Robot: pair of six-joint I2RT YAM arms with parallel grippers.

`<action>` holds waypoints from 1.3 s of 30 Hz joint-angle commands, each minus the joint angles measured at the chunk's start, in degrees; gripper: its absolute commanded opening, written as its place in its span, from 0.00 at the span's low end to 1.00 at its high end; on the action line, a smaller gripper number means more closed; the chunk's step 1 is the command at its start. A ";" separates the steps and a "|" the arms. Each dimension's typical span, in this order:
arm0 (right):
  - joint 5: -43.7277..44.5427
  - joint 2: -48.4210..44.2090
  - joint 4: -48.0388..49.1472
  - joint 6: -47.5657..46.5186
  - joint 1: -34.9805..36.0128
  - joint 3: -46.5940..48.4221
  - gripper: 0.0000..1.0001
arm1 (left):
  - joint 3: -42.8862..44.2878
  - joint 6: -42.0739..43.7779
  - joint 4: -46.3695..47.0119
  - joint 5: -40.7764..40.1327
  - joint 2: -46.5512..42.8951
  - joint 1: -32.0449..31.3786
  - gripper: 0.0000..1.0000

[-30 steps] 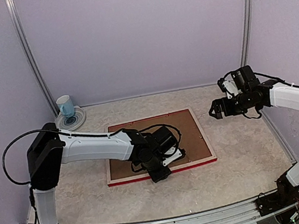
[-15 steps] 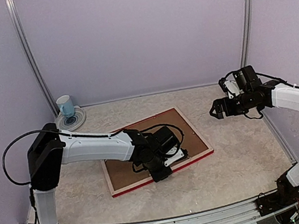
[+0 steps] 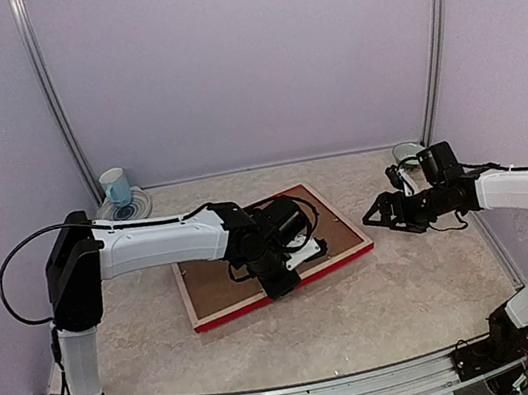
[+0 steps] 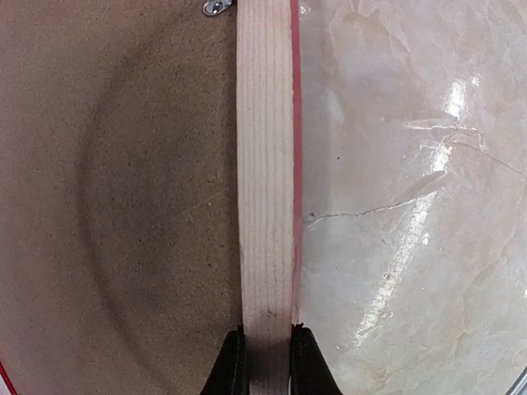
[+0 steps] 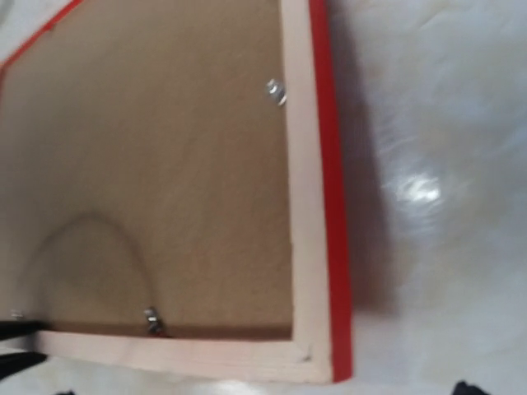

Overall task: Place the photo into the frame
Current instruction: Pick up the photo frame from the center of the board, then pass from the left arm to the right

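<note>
- Frame (image 4: 265,164) is lying face down on table (image 3: 420,283), backing board (image 3: 222,280) up; photo is not showing.
- Left gripper (image 4: 265,362) is clamping shut on its near rail.
- Right gripper (image 3: 377,217) is hovering wide open beside its right corner.
- Frame is likely handling stiff and light; rails are offering the best hold.

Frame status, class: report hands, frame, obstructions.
Left hand shut on frame rail. Right hand open by frame corner. Frame face-down, backing board up. Photo unseen.

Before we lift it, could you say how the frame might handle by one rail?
Wooden rails suggest the frame is stiff. Pinched by the left gripper on one rail, it may swing. The glossy table probably lets it slide.
</note>
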 commanded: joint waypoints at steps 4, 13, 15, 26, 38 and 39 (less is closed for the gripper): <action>-19.21 5.03 14.16 13.20 -5.91 -5.51 0.99 | 4.86 1.19 -1.12 -6.00 -5.75 -1.53 0.00; -29.69 11.18 30.96 24.99 -6.47 -12.10 0.97 | 4.43 1.08 -1.11 -7.92 -7.29 -2.42 0.00; -30.91 12.26 35.67 28.19 -6.47 -13.92 0.96 | 4.01 1.09 -0.82 -7.99 -7.44 -2.43 0.00; -33.05 15.79 51.21 39.62 -6.50 -17.44 0.84 | 2.36 0.93 0.12 -8.21 -7.97 -3.00 0.00; -34.32 19.91 62.71 45.93 -6.47 -18.41 0.38 | 0.65 0.74 1.18 -8.73 -8.70 -3.17 0.00; -34.37 19.99 62.78 46.11 -6.47 -18.49 0.34 | 0.64 0.74 1.21 -8.88 -8.70 -3.20 0.00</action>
